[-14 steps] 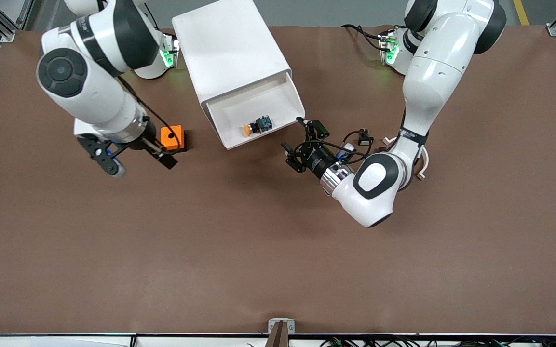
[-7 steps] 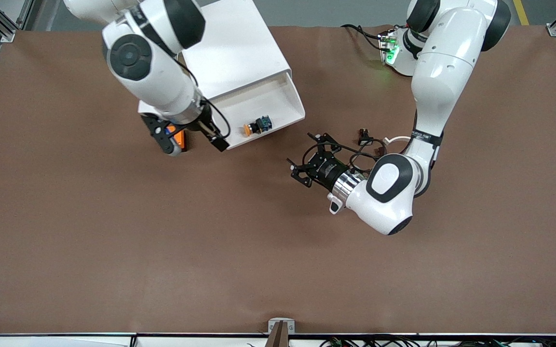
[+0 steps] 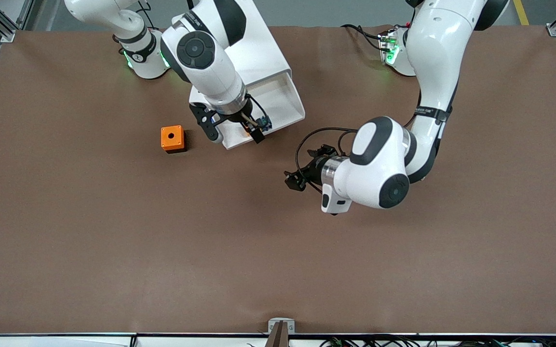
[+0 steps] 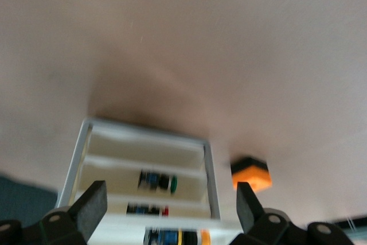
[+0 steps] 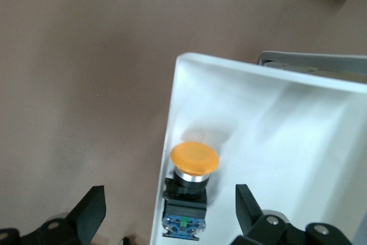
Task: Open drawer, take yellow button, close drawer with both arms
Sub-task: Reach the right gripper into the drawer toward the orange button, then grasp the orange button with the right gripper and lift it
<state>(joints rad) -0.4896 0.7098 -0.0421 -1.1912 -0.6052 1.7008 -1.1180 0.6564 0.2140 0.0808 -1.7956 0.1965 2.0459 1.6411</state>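
The drawer (image 3: pixel 285 103), the top tray of the white cabinet (image 3: pixel 258 53), is pulled out. The button (image 3: pixel 264 122) lies in it near the front wall, mostly hidden under my right hand. In the right wrist view the button (image 5: pixel 188 190) shows its orange cap, black middle and blue rear block in the drawer (image 5: pixel 275 142). My right gripper (image 3: pixel 234 132) is open over the drawer, its fingers (image 5: pixel 90 209) on either side of the button, a little above it. My left gripper (image 3: pixel 299 169) is open and empty above the table, facing the cabinet front (image 4: pixel 143 167).
An orange cube with a hole (image 3: pixel 172 139) sits on the table beside the drawer, toward the right arm's end; it also shows in the left wrist view (image 4: pixel 250 174). The lower trays (image 4: pixel 155 182) hold other small switches.
My right arm has swung from beside the orange cube to over the open drawer. My left gripper has drawn back from the drawer's front corner, toward the front camera.
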